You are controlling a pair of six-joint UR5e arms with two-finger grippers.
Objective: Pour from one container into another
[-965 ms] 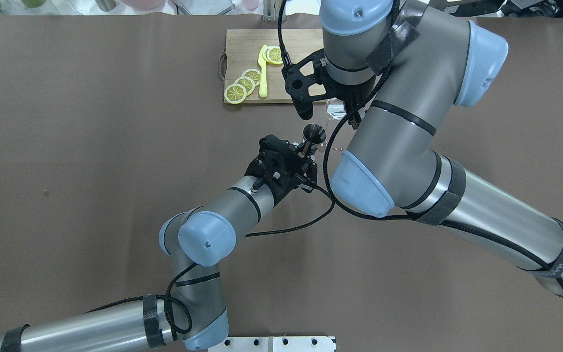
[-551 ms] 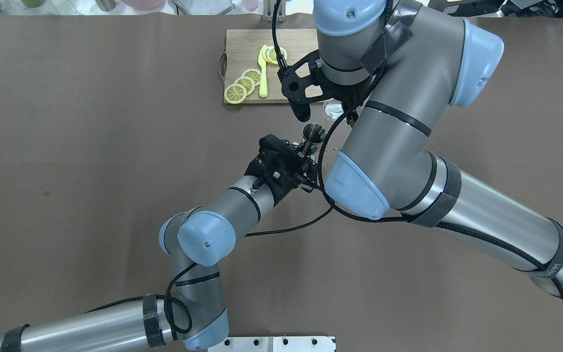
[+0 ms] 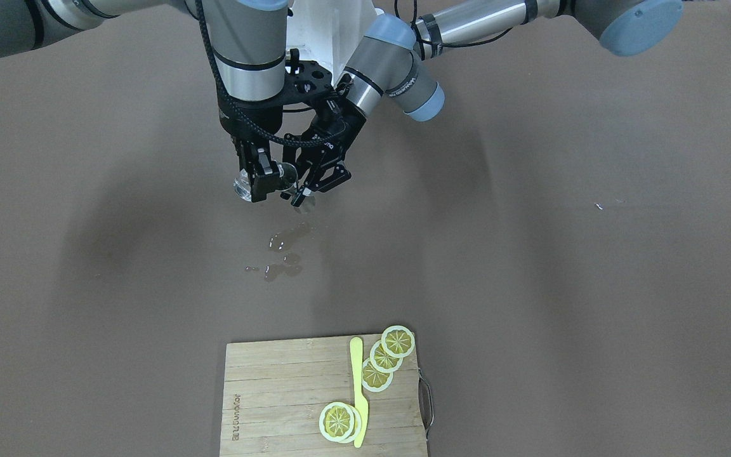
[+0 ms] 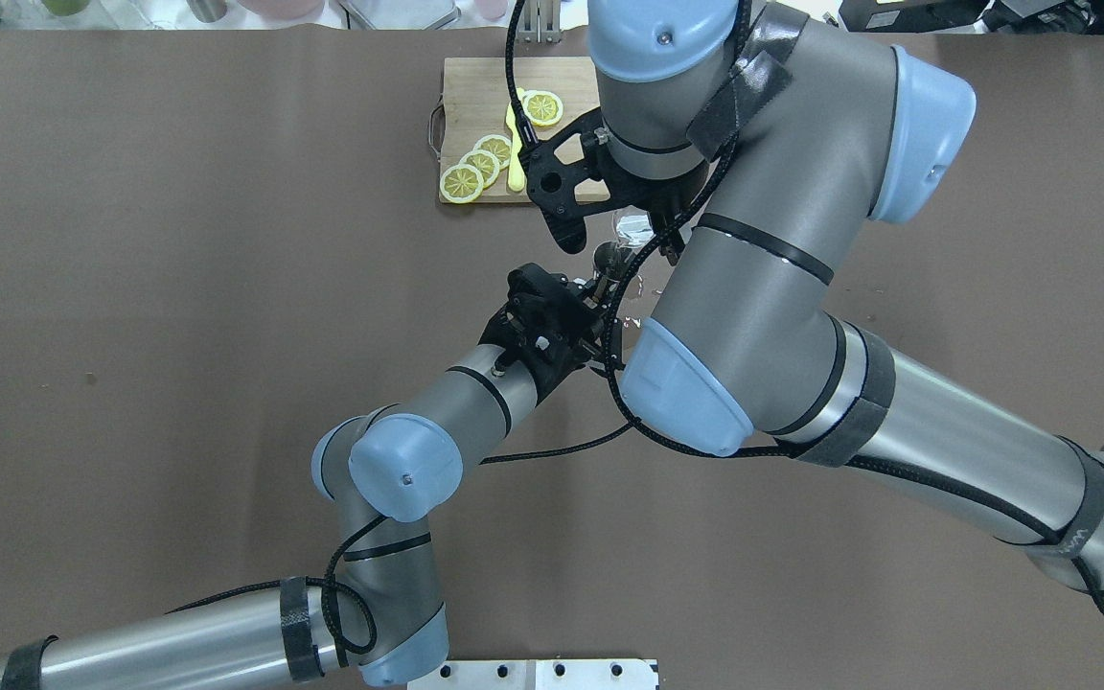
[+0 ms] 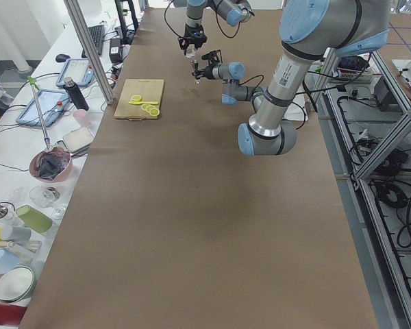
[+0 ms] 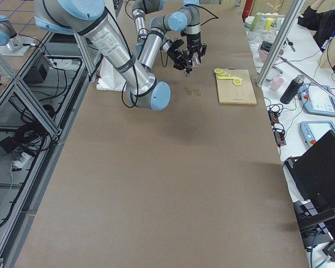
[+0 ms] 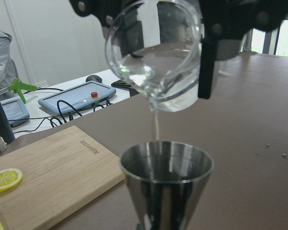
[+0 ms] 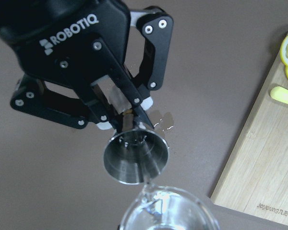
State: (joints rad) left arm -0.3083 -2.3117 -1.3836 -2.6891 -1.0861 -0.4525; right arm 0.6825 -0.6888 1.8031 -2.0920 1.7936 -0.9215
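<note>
L gripper (image 8: 127, 112): fingers pinched narrow on the lower stem of the metal cup (image 7: 165, 177), holding it upright above the table (image 3: 530, 254), just off the robot-side edge of the cutting board (image 3: 276, 393). R gripper (image 3: 263, 183) sits above it, a bit nearer the board. It's clamped on the glass (image 7: 153, 62), which is tipped mouth-down over the cup w/o touching it. I see a thin stream of water (image 7: 155, 122) running from the glass lip into the cup's mouth; glass is part full.

Surface: brown table, w/ a wet puddle (image 3: 283, 244) btwn the cup and the board. On the board, toward its handle side: yellow knife (image 3: 358, 387) and lemon slices (image 3: 397, 341). Past the board's far edge is a side bench (image 5: 14, 157) w/ a tablet (image 7: 79, 98) and a bottle (image 6: 295, 89).

Hard to see: the R arm covers most of the glass from overhead. The cup's foot is hidden in the L fingers. In the side views both grippers are too small to judge.
</note>
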